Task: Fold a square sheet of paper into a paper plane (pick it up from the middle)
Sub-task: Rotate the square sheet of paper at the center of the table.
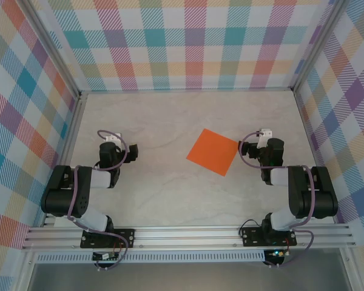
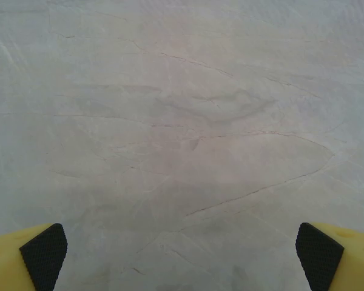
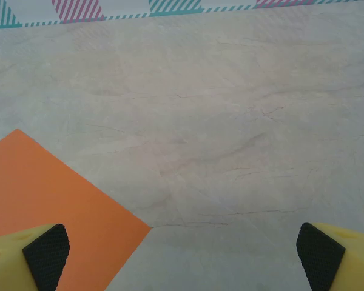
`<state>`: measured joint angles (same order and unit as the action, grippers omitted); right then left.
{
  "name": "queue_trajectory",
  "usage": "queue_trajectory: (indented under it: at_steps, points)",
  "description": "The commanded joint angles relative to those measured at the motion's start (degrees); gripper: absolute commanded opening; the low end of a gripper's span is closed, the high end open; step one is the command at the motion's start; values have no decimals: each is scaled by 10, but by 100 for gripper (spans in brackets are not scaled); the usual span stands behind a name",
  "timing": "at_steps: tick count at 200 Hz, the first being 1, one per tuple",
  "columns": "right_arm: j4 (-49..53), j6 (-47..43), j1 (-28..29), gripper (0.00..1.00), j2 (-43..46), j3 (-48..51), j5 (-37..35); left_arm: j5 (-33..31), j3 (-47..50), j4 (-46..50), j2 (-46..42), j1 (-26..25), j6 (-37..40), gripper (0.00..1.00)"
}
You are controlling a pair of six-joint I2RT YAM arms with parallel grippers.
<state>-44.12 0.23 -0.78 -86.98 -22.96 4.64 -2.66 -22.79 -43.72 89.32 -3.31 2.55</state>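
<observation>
The square sheet of paper (image 1: 213,151) lies flat and unfolded on the table, bright orange, turned like a diamond, right of the middle. My right gripper (image 1: 265,134) hovers just to its right, open and holding nothing. In the right wrist view the sheet (image 3: 42,194) fills the lower left, one corner pointing between the fingertips (image 3: 47,254). My left gripper (image 1: 111,138) stands open over bare table at the left, well away from the sheet. Its black-padded yellow fingertips (image 2: 43,256) sit wide apart with nothing between them.
The pale marbled table (image 1: 170,194) is fenced by plaid walls (image 1: 188,42) at the back and both sides. A metal rail (image 1: 188,233) carrying both arm bases runs along the near edge.
</observation>
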Motion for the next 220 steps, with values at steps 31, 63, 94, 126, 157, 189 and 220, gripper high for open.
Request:
queue_trajectory:
  at_steps: [31,63,94,126,157,189,220]
  points:
    - [-19,3,-3,100,-8,-11,11,-6,-15,-25,6,-3,-6,100]
    - [-19,3,-3,100,-8,-11,12,-6,-16,-24,6,-2,-5,100]
    - [-19,3,-3,100,-8,-12,12,-6,-16,-25,6,-3,-6,100]
    - [-18,3,-3,100,-9,-12,12,-6,-16,-25,6,-3,-6,100]
    - [-13,4,-3,100,-4,-15,7,-7,-11,-32,3,-3,-7,100]
    - [210,24,-2,100,77,-104,-26,-47,3,-10,-57,-3,-23,100]
    - [434,138,-2,100,126,-221,-51,-93,-36,149,-150,-3,-65,100]
